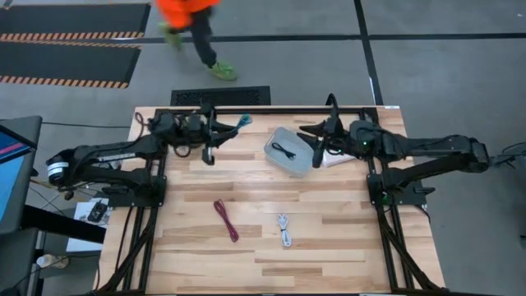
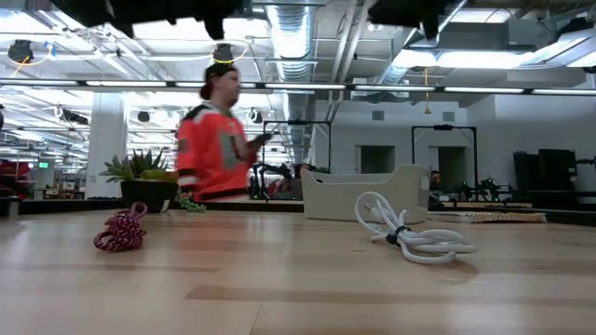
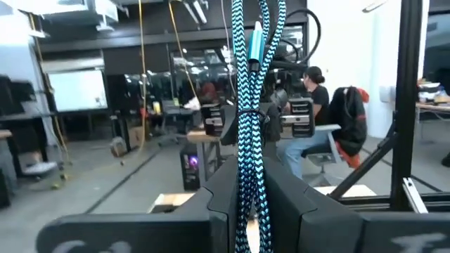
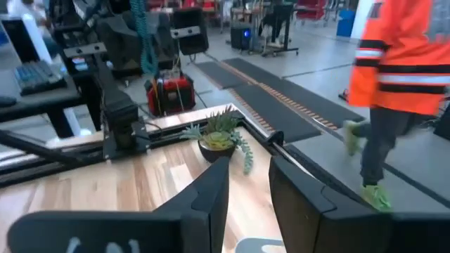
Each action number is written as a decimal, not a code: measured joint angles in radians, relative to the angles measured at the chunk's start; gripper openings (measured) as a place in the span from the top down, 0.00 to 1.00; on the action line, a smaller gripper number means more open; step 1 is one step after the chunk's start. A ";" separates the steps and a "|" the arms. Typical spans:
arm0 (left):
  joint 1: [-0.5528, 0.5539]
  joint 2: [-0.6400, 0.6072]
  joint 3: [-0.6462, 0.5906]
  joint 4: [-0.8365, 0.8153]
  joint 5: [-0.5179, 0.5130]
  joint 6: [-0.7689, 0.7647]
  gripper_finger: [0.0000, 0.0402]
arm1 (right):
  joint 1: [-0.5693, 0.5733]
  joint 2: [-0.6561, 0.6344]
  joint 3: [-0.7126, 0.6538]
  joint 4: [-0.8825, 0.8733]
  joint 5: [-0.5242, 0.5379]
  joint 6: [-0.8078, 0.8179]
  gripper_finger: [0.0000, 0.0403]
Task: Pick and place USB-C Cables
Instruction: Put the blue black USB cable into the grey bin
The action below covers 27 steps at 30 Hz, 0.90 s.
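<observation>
My left gripper (image 1: 233, 127) is raised near the table's far edge, shut on the teal USB-C cable (image 3: 251, 105), which also shows in the high view (image 1: 243, 122). A grey bin (image 1: 302, 160) stands at the far middle with a black cable (image 1: 284, 150) lying in it. My right gripper (image 4: 247, 190) hovers open by the bin's right side (image 1: 316, 136), with nothing between its fingers. The maroon cable (image 1: 226, 220) and the white cable (image 1: 284, 230) lie flat on the wood nearer the front; both also appear in the low view (image 2: 121, 231) (image 2: 410, 233). My left gripper pinches the teal cable bundle between its two fingers (image 3: 223, 200), on the bundle's lower stretch (image 3: 249, 184). The fingers lie about level and point toward the table's right. The rest of the bundle, with a teal plug (image 3: 254, 42), sticks out past the fingertips, clear of the table.
A small potted plant (image 4: 218, 140) sits on the table's far edge. A person in an orange top (image 1: 191, 25) walks past beyond the far edge. A white sheet (image 1: 335, 158) lies right of the bin. The black frame rail (image 1: 271, 109) runs along the far edge.
</observation>
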 joint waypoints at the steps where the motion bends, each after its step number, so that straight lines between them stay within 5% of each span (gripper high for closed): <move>1: 0.020 0.026 0.000 0.015 0.026 -0.011 0.90 | -0.009 -0.008 -0.037 0.041 0.000 0.002 0.68; 10: 0.148 0.251 0.000 0.257 0.208 -0.149 0.90 | -0.163 0.083 -0.232 0.449 -0.177 0.056 0.56; 18: 0.210 0.456 0.017 0.539 0.286 -0.302 0.90 | -0.277 0.275 -0.220 0.671 -0.345 0.111 0.36; 27: 0.224 0.666 0.171 0.620 0.388 -0.417 0.90 | -0.319 0.401 -0.083 0.677 -0.427 0.087 0.34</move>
